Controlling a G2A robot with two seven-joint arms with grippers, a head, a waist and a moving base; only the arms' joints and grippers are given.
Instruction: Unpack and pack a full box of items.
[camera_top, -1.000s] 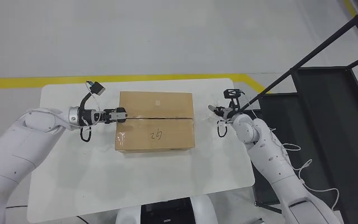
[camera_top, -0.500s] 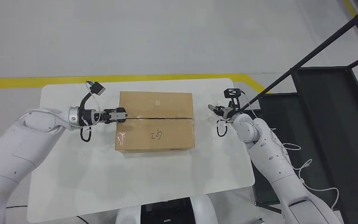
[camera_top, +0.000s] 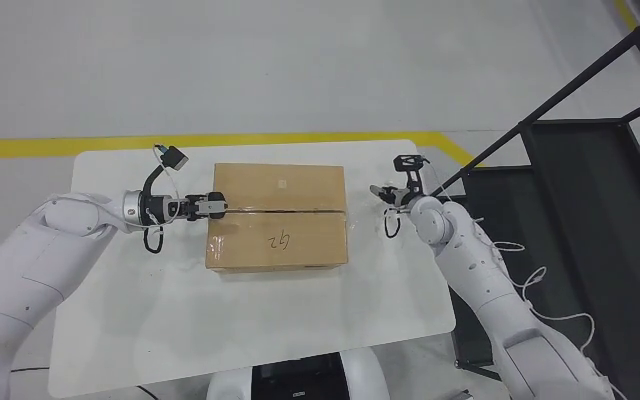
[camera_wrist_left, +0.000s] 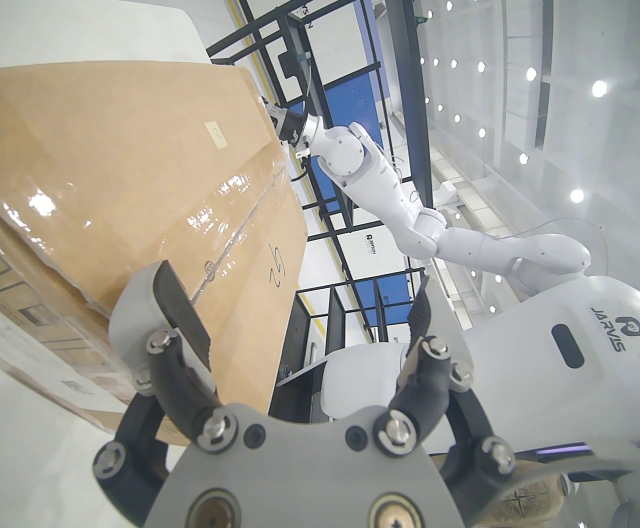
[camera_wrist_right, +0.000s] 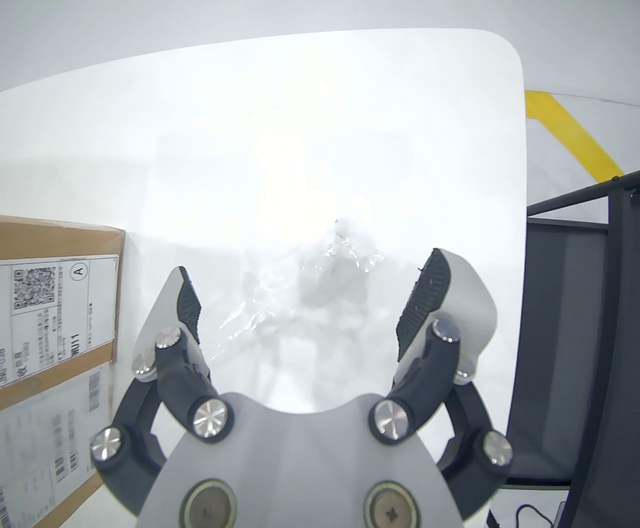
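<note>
Left claw (camera_wrist_left: 295, 290) is seen spread wide at the near end of the box (camera_wrist_left: 125, 150), with nothing held in it. One finger (camera_wrist_left: 175, 310) is laid over the box's top edge right by the taped seam (camera_wrist_left: 235, 200), though real contact cannot be confirmed, and the other finger is left out in open air beside the box. Right claw (camera_wrist_right: 310, 272) is spread just as wide, nothing pinched, and is held a little off the opposite end of the box. A crumpled scrap of clear film (camera_wrist_right: 345, 255) lies on the table (camera_wrist_right: 300, 150) directly ahead of its fingertips, apart from them. The box is found squarely between the two claws, flat on the table, with its flaps down and glossy tape run along the middle seam. Progress is judged slight. The box is shut, and no item has been laid out beside either claw. The film scrap may be tape already stripped off, but that cannot be settled. Nearly everything is left to be done: the seam has to be freed, the flaps raised, the contents taken out, then all of it put back and the box closed.
</note>
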